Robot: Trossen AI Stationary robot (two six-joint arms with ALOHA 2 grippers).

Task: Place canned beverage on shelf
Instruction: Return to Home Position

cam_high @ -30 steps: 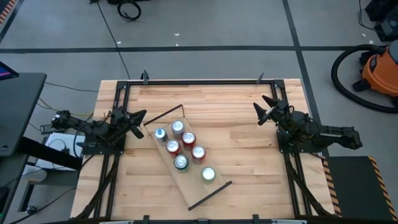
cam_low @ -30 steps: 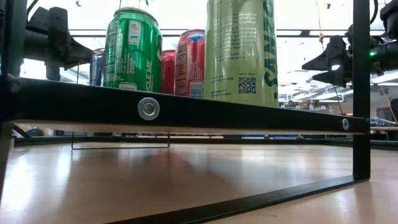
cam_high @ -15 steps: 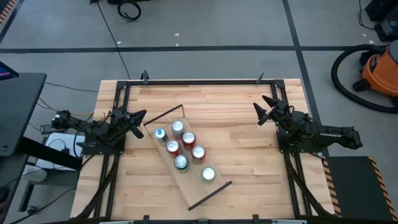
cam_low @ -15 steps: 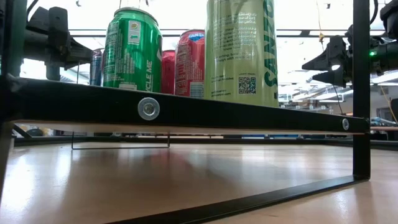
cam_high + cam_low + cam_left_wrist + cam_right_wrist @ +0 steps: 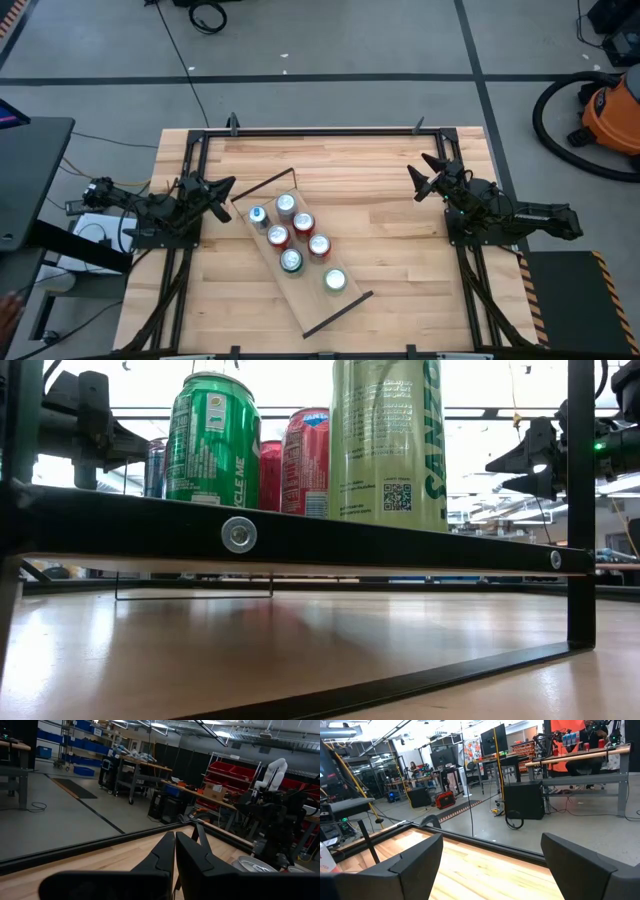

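High view: seven cans (image 5: 291, 261) stand on the shelf (image 5: 318, 301) mid-frame. At centre left sits the left gripper (image 5: 222, 187), jaws pressed together; at centre right the right gripper (image 5: 419, 169), jaws spread.

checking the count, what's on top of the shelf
Seven upright cans stand on the shelf: three red cans, a green can, a light green can, two silvery cans. In the low view front ones hide others.

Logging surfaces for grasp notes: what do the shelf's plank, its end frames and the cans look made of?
Shelf plank: wood, by its pale colour, seemingly matte. End frames: black metal by the look, satin painted, with a shiny bolt. Cans: probably aluminium, glossy printed sides, silvery tops.
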